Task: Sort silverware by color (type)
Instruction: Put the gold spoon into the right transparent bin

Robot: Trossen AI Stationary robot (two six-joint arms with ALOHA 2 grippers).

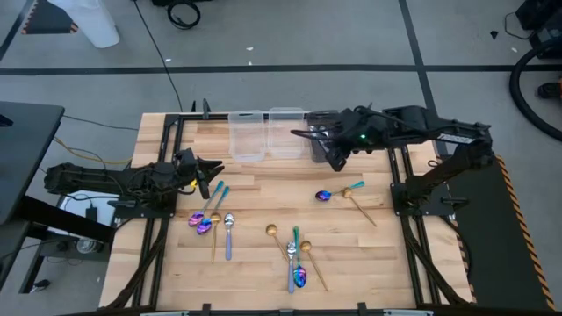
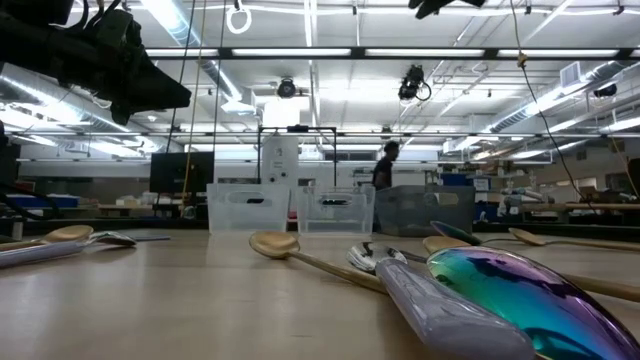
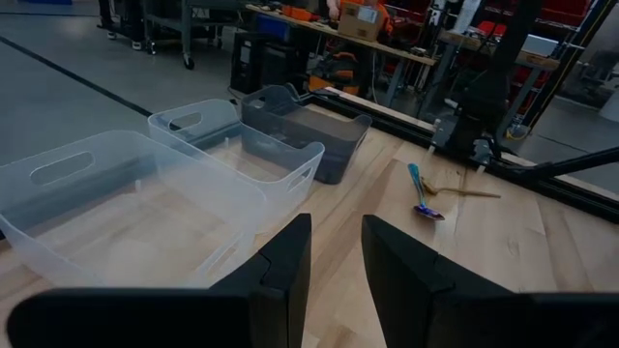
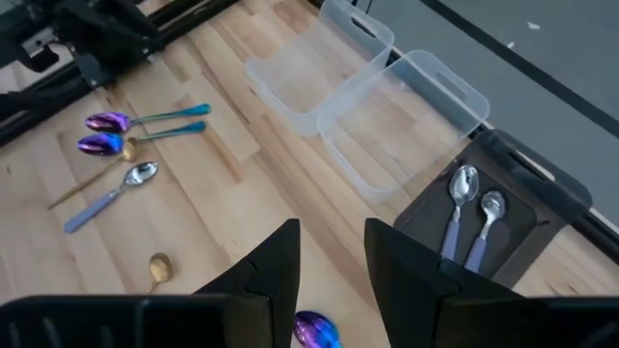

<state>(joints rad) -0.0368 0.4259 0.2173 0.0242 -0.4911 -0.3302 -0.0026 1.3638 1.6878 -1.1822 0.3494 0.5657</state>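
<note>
The wooden table (image 1: 263,197) fills the middle of the high view, with the left arm lying along its left edge and the right arm reaching in from the upper right. At the top centre of the table stand two clear bins (image 1: 247,133) side by side, and just right of them a dark grey bin (image 4: 503,208); the right wrist view shows two silver spoons with pale handles (image 4: 462,215) lying inside that grey bin, while both clear bins look bare. The right gripper (image 1: 334,156) hangs beside the grey bin at upper centre-right, its fingers (image 4: 276,261) parted by a narrow gap with nothing between them. The left gripper (image 1: 209,175) sits at centre-left, pointing toward the bins, its fingers (image 3: 285,256) likewise a narrow gap apart and holding nothing. The rest of the silverware lies loose on the table in three groups. At lower centre is a cluster (image 1: 294,259) of two gold spoons, a silver one and an iridescent spoon with a teal handle, overlapping. At centre-left, just below the left gripper, lie two iridescent spoons with teal handles (image 1: 209,211), a gold piece and a silver spoon with a pale handle (image 1: 228,235). At centre-right an iridescent spoon (image 1: 338,192) lies touching a gold utensil (image 1: 362,208).
</note>
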